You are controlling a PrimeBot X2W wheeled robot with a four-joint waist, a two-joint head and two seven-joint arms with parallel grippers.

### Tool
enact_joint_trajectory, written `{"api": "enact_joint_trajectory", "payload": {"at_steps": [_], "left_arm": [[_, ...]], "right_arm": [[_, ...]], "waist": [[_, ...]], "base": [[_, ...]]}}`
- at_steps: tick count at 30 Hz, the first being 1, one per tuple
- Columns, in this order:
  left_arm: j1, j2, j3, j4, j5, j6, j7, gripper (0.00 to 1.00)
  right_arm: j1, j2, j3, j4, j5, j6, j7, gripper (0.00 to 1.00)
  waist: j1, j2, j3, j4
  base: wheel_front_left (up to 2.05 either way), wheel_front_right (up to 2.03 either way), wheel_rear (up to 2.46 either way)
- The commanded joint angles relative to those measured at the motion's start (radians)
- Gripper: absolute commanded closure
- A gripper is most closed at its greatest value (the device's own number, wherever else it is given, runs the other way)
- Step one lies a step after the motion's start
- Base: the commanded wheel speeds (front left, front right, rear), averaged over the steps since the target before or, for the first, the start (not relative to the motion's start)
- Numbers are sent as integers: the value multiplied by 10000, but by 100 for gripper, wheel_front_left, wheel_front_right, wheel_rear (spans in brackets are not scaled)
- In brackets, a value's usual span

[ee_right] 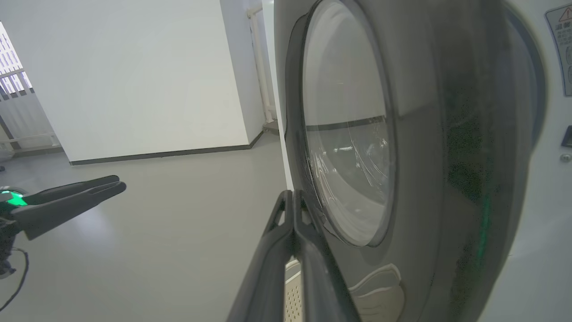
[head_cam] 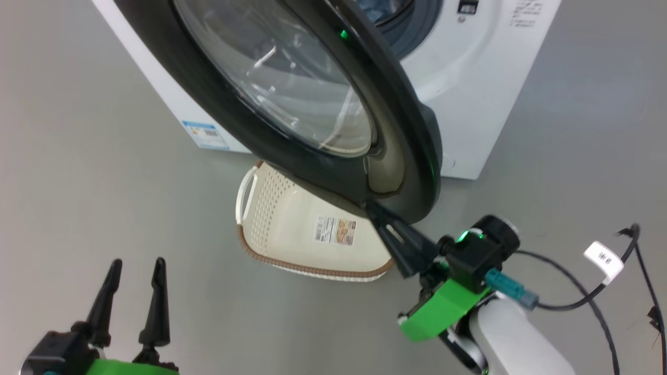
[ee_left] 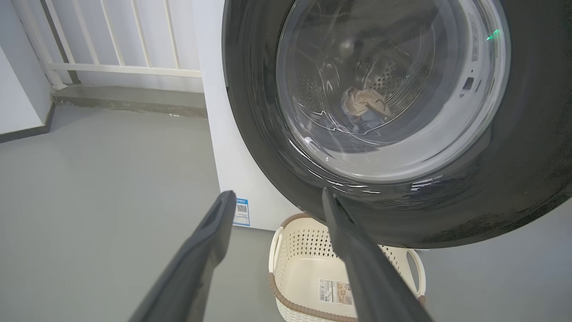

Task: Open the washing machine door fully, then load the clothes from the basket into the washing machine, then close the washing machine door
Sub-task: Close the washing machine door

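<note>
**Door half shut, load already in**

The clothes [ee_left: 364, 105] lie inside the drum, seen through the glass at centre of the left wrist view. The basket [head_cam: 271, 208] sits empty on the floor [head_cam: 104, 182] at mid-frame of the head view. So I take this to be the last step: closing the door [head_cam: 292, 166].

The door stands ajar, swung out across the top centre of the head view. The right pincer [head_cam: 376, 214], fingers pressed together and holding nothing, has its tips against the door's lower rim at centre right. The left pincer [head_cam: 137, 263] hangs spread wide and empty at lower left, well apart from everything.

The next move, as I judge it, is a steady push on that rim toward the washer [head_cam: 469, 104] until the latch catches. The tips sit near the rim's curved edge, so they could slide off.

The basket lies just under the door's lower edge; I cannot tell how much clearance there is. There is open floor to the left. A cable [head_cam: 589, 291] trails by the right arm at lower right, something to snag.
</note>
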Motion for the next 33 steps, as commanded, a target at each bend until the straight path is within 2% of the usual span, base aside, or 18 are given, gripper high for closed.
{"api": "enact_joint_trajectory", "payload": {"at_steps": [1, 8, 14, 33], "left_arm": [[-501, 279, 277, -180, -172, -31, -91, 0], [-1019, 351, 71, -198, -447, -31, -91, 0], [-1371, 496, -80, -201, -643, -31, -91, 0], [-2682, 814, -746, -298, -1308, -31, -91, 0]], "right_arm": [[-398, 342, -216, -95, -254, 62, -47, 100], [-947, 570, -1679, -57, -516, 62, -47, 100], [-1541, 584, -2073, -102, -237, 62, -47, 100], [-5121, 587, -2991, 773, 371, 62, -47, 100]], "waist": [[0, 0, 697, 363], [0, 0, 1396, 371], [0, 0, 1900, 258], [0, 0, 3710, 274]], "base": [[0, 0, 0], [0, 0, 0], [0, 0, 0], [0, 0, 0]]}}
